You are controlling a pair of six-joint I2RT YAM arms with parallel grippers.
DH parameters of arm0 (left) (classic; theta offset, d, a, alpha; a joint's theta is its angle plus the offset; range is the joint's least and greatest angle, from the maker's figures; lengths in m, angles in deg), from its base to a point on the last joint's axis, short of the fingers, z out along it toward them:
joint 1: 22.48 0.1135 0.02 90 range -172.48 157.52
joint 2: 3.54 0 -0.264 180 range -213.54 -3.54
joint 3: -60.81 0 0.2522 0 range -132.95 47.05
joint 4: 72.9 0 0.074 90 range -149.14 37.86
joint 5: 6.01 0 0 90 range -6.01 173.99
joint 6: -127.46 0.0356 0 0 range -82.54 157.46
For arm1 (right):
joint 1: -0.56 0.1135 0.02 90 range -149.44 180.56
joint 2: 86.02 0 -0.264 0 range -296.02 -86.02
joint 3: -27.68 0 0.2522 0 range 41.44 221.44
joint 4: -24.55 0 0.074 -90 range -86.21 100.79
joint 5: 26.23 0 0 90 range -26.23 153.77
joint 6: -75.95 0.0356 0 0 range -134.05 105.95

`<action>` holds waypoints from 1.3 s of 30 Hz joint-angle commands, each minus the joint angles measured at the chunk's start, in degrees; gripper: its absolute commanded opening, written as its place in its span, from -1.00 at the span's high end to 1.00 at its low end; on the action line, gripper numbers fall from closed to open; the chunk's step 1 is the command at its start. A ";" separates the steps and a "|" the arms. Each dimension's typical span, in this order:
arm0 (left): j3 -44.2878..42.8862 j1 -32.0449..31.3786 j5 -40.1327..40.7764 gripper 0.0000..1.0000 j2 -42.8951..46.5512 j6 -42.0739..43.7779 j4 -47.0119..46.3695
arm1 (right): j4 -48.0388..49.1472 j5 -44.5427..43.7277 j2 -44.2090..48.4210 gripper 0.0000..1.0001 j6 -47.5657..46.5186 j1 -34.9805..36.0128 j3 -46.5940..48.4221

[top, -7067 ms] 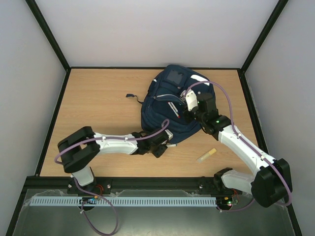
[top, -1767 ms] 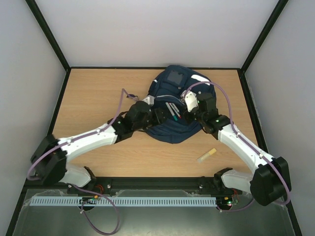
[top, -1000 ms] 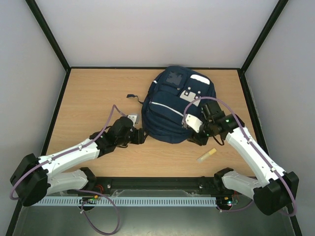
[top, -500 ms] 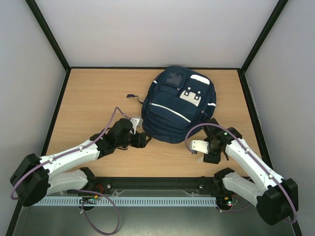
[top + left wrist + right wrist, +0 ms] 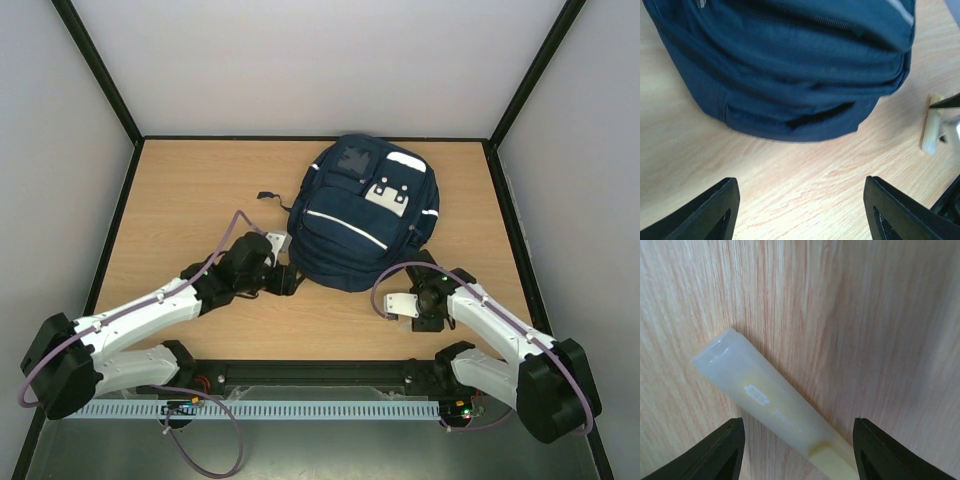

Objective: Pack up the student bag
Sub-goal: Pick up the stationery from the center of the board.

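One student bag [image 5: 360, 215] lies flat on the bench [image 5: 190, 200], stripe side up, just beyond the left fingers [image 5: 715, 210]. Those fingers stand apart with only bare wood between them. The bag's long axis runs away from them, with its rounded bottom end facing them and its top toward the far wall. One pale yellowish capped stick [image 5: 775, 410] lies slantwise below the right fingers [image 5: 715, 450], which are also spread. Its yellow end sits between them, touching neither.

A light wooden bench [image 5: 190, 200] sits between plain pale walls [image 5: 300, 60], edged by black frame bars [image 5: 100, 72], evenly lit.
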 commanded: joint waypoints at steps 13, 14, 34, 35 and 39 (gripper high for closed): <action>-14.86 12.82 -1.34 -0.46 -10.73 3.24 7.41 | 3.84 2.33 -6.33 0.41 1.34 -0.21 -1.79; -15.24 14.57 -2.94 -0.47 -11.84 2.36 5.72 | 3.22 2.87 -5.60 0.47 1.89 -0.21 -1.62; -61.69 25.04 -25.83 -0.05 -63.86 -3.12 3.05 | 5.12 5.04 5.36 0.79 21.13 -0.17 -2.78; -62.36 25.04 -26.59 0.04 -64.69 -3.37 3.11 | 5.76 4.70 5.33 0.80 21.72 -0.21 -2.78; -59.74 25.27 -25.60 0.65 -64.76 -5.05 1.69 | 8.92 3.19 3.46 0.85 23.87 -0.21 -2.27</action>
